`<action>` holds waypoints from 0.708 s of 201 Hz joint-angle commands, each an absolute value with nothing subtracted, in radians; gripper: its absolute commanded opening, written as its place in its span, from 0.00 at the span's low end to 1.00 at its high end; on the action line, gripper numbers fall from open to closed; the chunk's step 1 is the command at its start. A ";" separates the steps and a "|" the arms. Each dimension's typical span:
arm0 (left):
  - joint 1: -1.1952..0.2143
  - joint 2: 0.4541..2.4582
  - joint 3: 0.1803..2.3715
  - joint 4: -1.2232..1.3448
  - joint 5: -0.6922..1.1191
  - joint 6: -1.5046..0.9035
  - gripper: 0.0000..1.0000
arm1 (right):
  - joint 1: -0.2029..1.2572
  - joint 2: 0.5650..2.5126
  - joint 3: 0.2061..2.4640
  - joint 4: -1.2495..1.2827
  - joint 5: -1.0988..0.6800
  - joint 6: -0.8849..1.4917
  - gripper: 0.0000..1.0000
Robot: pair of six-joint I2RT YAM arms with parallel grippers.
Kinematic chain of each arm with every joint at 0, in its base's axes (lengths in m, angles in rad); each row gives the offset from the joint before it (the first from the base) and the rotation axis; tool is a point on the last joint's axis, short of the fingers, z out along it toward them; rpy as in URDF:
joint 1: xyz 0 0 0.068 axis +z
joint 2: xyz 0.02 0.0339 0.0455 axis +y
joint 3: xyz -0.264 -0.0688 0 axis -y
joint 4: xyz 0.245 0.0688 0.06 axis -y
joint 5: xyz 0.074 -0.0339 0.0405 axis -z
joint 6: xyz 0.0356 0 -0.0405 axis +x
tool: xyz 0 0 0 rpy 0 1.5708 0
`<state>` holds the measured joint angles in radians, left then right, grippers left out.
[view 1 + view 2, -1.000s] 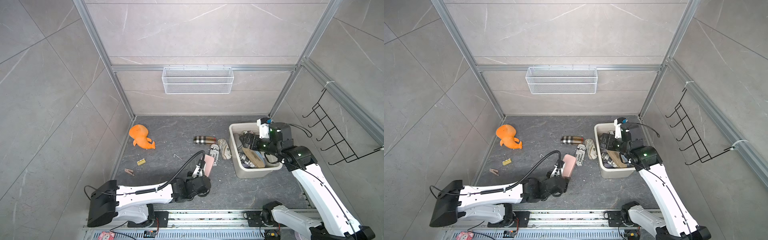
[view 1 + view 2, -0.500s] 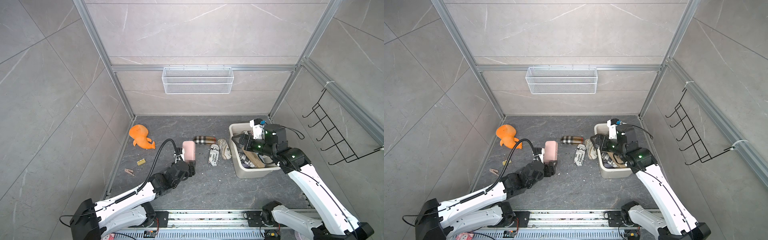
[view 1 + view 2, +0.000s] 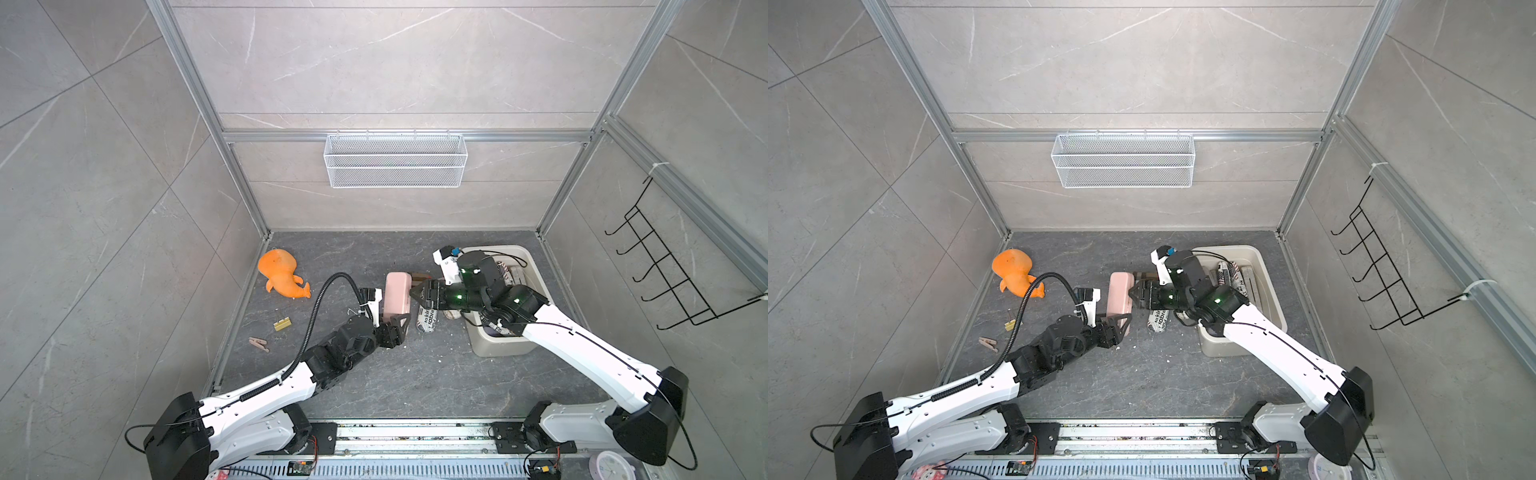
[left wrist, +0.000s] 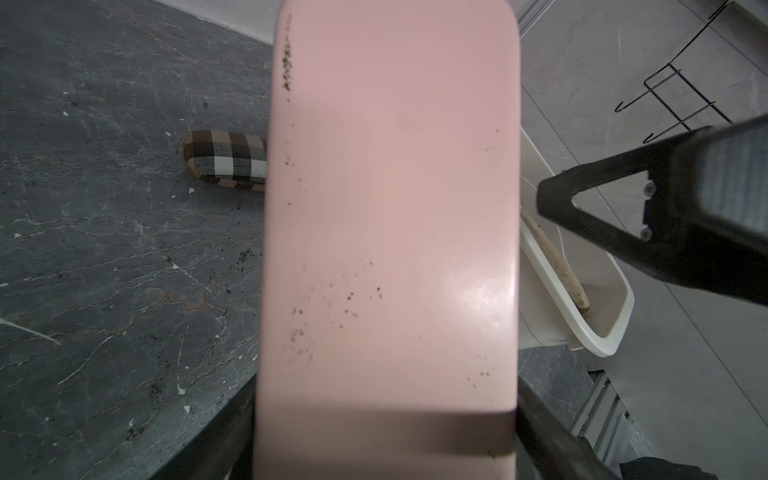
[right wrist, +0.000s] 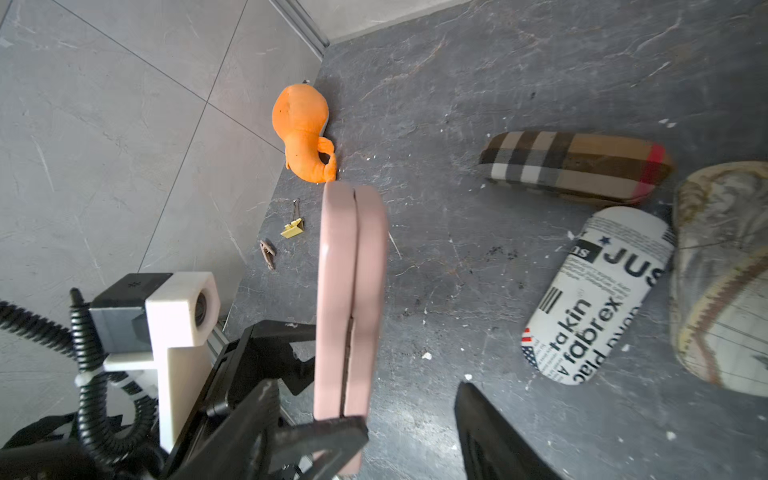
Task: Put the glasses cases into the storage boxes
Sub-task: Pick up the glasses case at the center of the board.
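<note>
My left gripper point(image 3: 388, 320) is shut on the lower end of a smooth pink glasses case point(image 3: 397, 297), held upright above the floor; the case fills the left wrist view point(image 4: 390, 208). My right gripper point(image 3: 417, 293) is open right beside the case's upper part. In the right wrist view the case shows between its two fingers point(image 5: 324, 436), nearer the left one. The cream storage box point(image 3: 498, 347) holds several cases point(image 3: 515, 272). Newspaper-print point(image 5: 594, 299), plaid point(image 5: 577, 166) and map-print point(image 5: 723, 270) cases lie on the floor beside it.
An orange plush toy point(image 3: 282, 278) lies at the back left, with a yellow binder clip point(image 3: 282, 323) and a clothespin point(image 3: 258, 344) nearby. A white wire basket point(image 3: 395, 160) hangs on the back wall. A black hook rack point(image 3: 665, 282) is on the right wall.
My left arm has lifted the pink case and carried it toward the back. My right gripper came out of the storage box, moved left to the case, and its jaws have narrowed.
</note>
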<state>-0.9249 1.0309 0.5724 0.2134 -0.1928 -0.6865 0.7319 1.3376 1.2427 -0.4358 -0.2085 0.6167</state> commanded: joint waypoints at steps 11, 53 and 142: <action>-0.923 1.016 0.580 0.344 -0.175 -0.653 0.59 | 0.757 1.370 1.289 -0.369 -0.171 0.651 0.69; -0.923 1.021 0.576 0.354 -0.167 -0.653 0.59 | 0.776 1.413 1.292 -0.341 -0.166 0.672 0.58; -0.924 0.981 0.540 0.362 -0.167 -0.644 0.61 | 0.810 1.479 1.350 -0.341 -0.154 0.669 0.38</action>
<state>-0.9207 1.0111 0.5369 0.2657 -0.1844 -0.6804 0.7902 1.4616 1.3029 -0.3618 -0.1543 0.6701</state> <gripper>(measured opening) 0.727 0.377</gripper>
